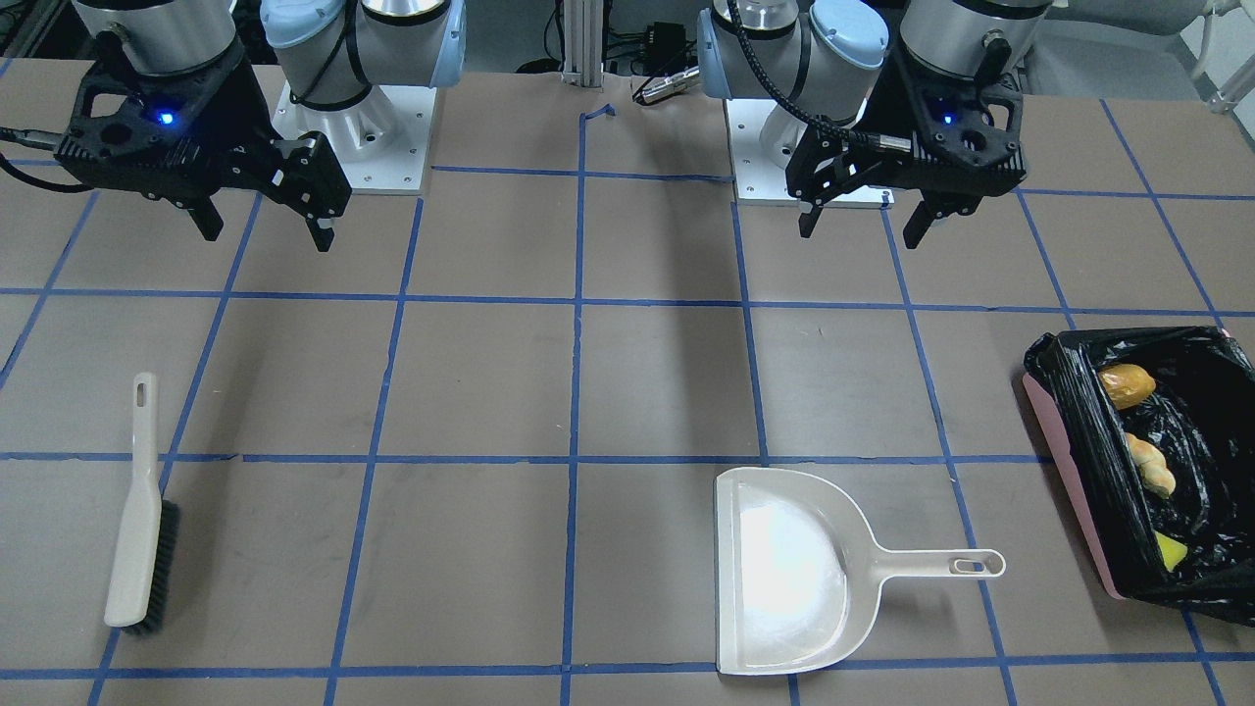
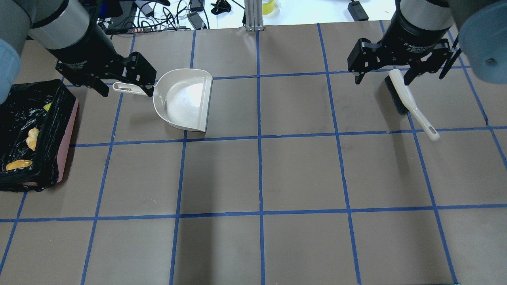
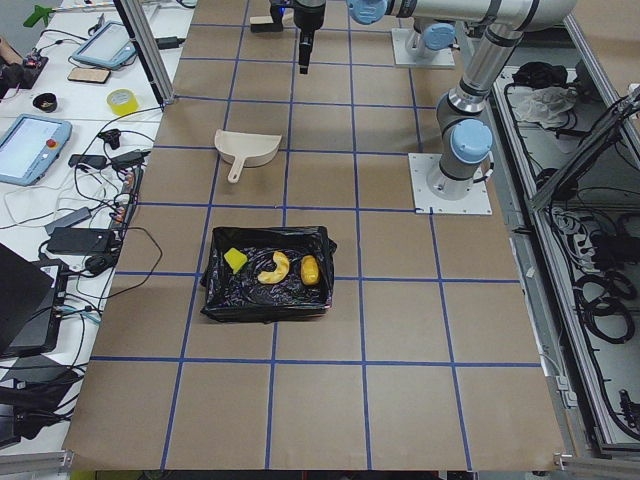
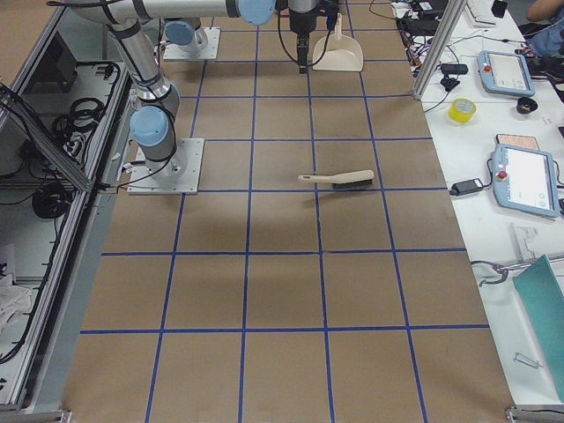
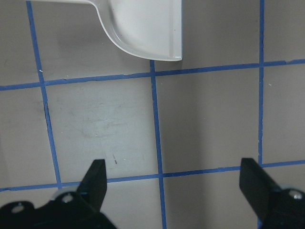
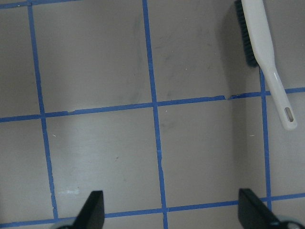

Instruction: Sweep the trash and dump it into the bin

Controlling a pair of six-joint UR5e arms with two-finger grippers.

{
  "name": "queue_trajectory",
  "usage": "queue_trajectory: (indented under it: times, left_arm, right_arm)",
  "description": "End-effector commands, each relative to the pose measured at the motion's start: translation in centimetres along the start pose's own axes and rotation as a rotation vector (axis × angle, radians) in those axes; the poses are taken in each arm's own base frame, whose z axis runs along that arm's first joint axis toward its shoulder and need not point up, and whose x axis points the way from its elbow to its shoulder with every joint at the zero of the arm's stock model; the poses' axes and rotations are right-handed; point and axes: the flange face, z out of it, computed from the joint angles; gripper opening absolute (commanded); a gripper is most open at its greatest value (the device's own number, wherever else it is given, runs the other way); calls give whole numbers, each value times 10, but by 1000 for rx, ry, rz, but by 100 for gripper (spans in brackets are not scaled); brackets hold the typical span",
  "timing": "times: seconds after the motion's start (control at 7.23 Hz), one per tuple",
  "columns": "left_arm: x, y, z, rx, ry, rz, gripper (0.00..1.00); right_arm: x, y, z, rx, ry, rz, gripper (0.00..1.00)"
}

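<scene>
Bin (image 2: 68, 132) far left in the overhead view, with orange-brown lump (image 2: 19, 164), pale peel (image 2: 32, 137) and yellow-green wedge (image 2: 47, 107) inside on its black liner; left gripper (image 2: 126, 92) hangs above the table, jaws apart, nothing held; dustpan (image 2: 184, 101) flat on the table beside it. Right gripper (image 2: 382, 79) also raised, jaws apart, nothing held; brush (image 2: 408, 103) lies on the table, far right.

Left arm (image 3: 466, 145) and right arm (image 4: 148, 125) are rocking silver tubes, pale-blue joint caps (image 1: 848, 34), white bolted base plates (image 1: 392, 147); black left hand (image 1: 863, 227) and right hand (image 1: 265, 230) are glowing blue LEDs.
</scene>
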Motion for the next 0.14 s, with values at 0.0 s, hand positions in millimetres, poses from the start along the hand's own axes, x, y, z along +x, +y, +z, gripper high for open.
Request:
queue_trajectory:
  times: [0.0]
  left_arm:
    - [-1,6,8,-15,3,-2,100]
  right_arm:
    - [0,0,0,3,3,-2,100]
